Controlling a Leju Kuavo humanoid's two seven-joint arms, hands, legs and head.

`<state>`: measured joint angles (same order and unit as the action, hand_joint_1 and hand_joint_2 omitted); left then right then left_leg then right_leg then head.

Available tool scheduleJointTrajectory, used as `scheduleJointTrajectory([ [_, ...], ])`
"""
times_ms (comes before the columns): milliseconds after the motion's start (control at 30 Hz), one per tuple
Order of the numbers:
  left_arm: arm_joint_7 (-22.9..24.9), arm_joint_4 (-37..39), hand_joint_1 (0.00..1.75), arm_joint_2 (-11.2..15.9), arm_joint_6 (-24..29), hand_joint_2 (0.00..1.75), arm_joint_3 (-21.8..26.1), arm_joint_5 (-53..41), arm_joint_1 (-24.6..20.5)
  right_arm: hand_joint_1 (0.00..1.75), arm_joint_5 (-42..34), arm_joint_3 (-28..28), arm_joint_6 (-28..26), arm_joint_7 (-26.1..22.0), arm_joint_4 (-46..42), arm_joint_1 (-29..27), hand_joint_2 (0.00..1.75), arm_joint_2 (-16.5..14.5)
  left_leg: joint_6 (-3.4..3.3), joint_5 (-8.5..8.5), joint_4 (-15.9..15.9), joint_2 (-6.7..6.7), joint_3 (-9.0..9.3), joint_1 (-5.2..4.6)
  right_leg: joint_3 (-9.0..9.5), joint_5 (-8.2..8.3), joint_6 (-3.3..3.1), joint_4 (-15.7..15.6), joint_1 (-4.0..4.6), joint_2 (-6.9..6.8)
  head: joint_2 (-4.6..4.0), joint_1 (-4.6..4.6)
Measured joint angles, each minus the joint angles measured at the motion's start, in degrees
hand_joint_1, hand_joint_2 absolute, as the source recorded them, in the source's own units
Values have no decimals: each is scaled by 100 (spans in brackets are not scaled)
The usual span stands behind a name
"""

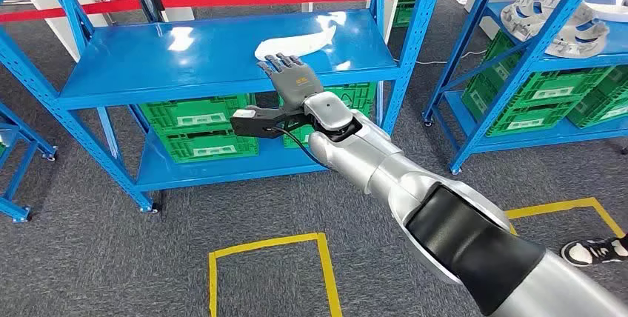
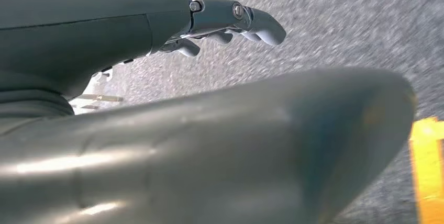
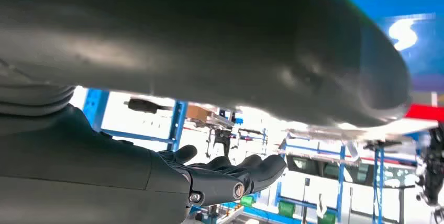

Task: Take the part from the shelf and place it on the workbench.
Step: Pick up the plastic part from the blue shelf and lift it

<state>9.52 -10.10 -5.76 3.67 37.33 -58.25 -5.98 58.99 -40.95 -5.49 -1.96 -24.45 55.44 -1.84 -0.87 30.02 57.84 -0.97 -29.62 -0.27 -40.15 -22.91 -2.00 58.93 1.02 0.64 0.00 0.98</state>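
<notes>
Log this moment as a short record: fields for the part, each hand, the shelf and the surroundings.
part: white part, lying flat on the top level of the blue shelf
right hand: right hand stretched out over the shelf's front edge, fingers apart, fingertips at the part's near end; no grip visible
left hand: left hand over grey carpet, fingers loosely curled, holding nothing
lower shelf: green crates
floor: yellow tape square
neighbouring rack: round white and grey parts on its top level
person: a shoe at the right edge

Flat white part (image 1: 296,41) on blue shelf (image 1: 148,65)
</notes>
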Motion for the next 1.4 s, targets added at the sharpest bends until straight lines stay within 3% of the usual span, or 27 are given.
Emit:
scheduleJointTrajectory([
  [67,-2,-3,0,3,1,0,13,0,-20,0,0,-8,3,1,-8,-16,0,9,28,59,26,-12,73,-9,44,28,-7,-37,10,30,0,-8],
  [133,-2,-9,0,18,4,0,29,1,-27,0,-1,-21,3,4,-27,-21,0,25,84,104,71,-27,174,-19,159,44,-54,-94,5,51,0,-8],
  [200,3,-12,0,32,8,0,34,2,-21,0,-9,-27,-16,5,-50,4,0,32,137,92,326,-12,91,-20,312,9,-118,-133,-32,41,0,-1],
  [267,8,-13,0,39,11,0,38,2,-33,0,-26,-29,-42,2,-60,12,0,33,197,209,969,22,-298,1,453,-69,-148,-156,-61,41,-1,-8],
  [333,10,-13,0,49,11,0,43,2,-24,0,-36,-33,-53,-1,-60,-32,0,37,258,513,1566,45,-780,33,581,-192,-149,-159,-79,43,-1,-12],
  [367,10,-13,0,55,11,0,48,2,-9,0,-37,-35,-54,-1,-60,-65,0,40,278,628,1657,53,-936,45,654,-260,-141,-156,-90,47,-1,-11],
  [400,9,-13,0,60,11,0,55,2,7,0,-37,-38,-55,-1,-60,-93,0,46,289,613,1562,58,-1009,54,736,-332,-128,-150,-103,52,0,-11],
  [433,7,-13,0,67,11,0,62,2,18,0,-38,-40,-56,-1,-60,-112,0,51,294,445,1305,63,-1007,64,824,-409,-110,-143,-118,56,0,-12],
  [500,1,-8,0,73,11,0,70,2,34,0,-41,-46,-64,-7,-60,-139,0,59,299,-240,540,77,-909,80,962,-566,-58,-114,-130,59,-1,-19],
  [567,-3,-3,0,73,8,0,73,3,43,0,-45,-54,-74,-10,-58,-168,0,67,253,-674,98,92,-827,78,1045,-696,13,-107,-118,68,-1,-31],
  [667,5,-3,0,69,7,0,78,12,46,0,-52,-68,-89,-6,-60,-200,0,74,150,-690,59,94,-778,78,1122,-735,97,-95,-98,75,-1,-29],
  [800,7,-2,0,68,7,0,79,15,47,0,-55,-69,-94,-3,-60,-200,0,75,131,-681,55,92,-763,82,1141,-728,103,-88,-94,74,0,-24],
  [833,7,-3,0,63,8,0,79,16,46,0,-56,-72,-96,2,-60,-202,0,80,114,-672,49,90,-737,87,1137,-744,111,-62,-100,66,-1,-23],
  [867,7,-5,0,59,15,0,83,19,40,0,-64,-76,-103,9,-60,-200,0,85,77,-643,43,86,-695,90,1017,-823,136,160,-106,46,-1,-20],
  [933,8,-7,0,51,34,0,104,37,45,0,-102,-89,-134,11,-60,-252,0,147,1,-491,41,64,-516,80,430,-963,178,886,-114,1,-1,-11],
  [967,9,-7,0,50,43,0,115,45,51,0,-122,-94,-151,5,-62,-275,0,185,-20,-403,45,55,-421,63,207,-880,173,1031,-103,-14,0,-8],
  [1000,10,-7,0,46,46,0,123,50,61,0,-138,-97,-165,-2,-68,-300,0,227,-21,-325,47,47,-330,46,144,-652,128,853,-86,-22,0,-6],
  [1033,10,-5,0,35,46,0,125,50,65,0,-146,-97,-177,-5,-74,-295,0,252,-12,-282,44,48,-268,35,274,-416,72,459,-58,-37,-1,-13],
  [1067,10,-4,0,25,46,0,126,50,62,0,-153,-97,-188,-6,-82,-287,0,275,9,-250,36,48,-226,33,382,-292,29,138,-28,-49,-1,-17],
  [1133,9,-6,0,13,46,0,129,50,58,0,-169,-97,-219,-5,-100,-276,0,321,69,-222,15,52,-178,40,480,-280,-25,-109,16,-63,-2,-23],
  [1233,2,-7,0,14,46,0,143,50,75,0,-202,-97,-259,-1,-133,-281,0,398,179,-184,142,60,-160,36,648,-220,-92,-232,-31,-53,-1,-17],
  [1300,-6,-5,0,11,46,0,159,49,73,0,-222,-97,-283,5,-150,-277,0,433,237,30,575,64,-382,45,758,-230,-129,-270,-77,-53,0,-22],
  [1367,-12,-5,0,14,46,0,169,48,68,0,-234,-97,-302,17,-163,-299,0,460,301,305,1280,65,-814,72,791,-277,-139,-263,-87,-43,0,-28],
  [1400,-12,-6,0,19,46,0,174,48,71,0,-239,-97,-310,25,-167,-325,0,476,334,359,1528,66,-999,86,807,-304,-129,-254,-93,-38,0,-28],
])
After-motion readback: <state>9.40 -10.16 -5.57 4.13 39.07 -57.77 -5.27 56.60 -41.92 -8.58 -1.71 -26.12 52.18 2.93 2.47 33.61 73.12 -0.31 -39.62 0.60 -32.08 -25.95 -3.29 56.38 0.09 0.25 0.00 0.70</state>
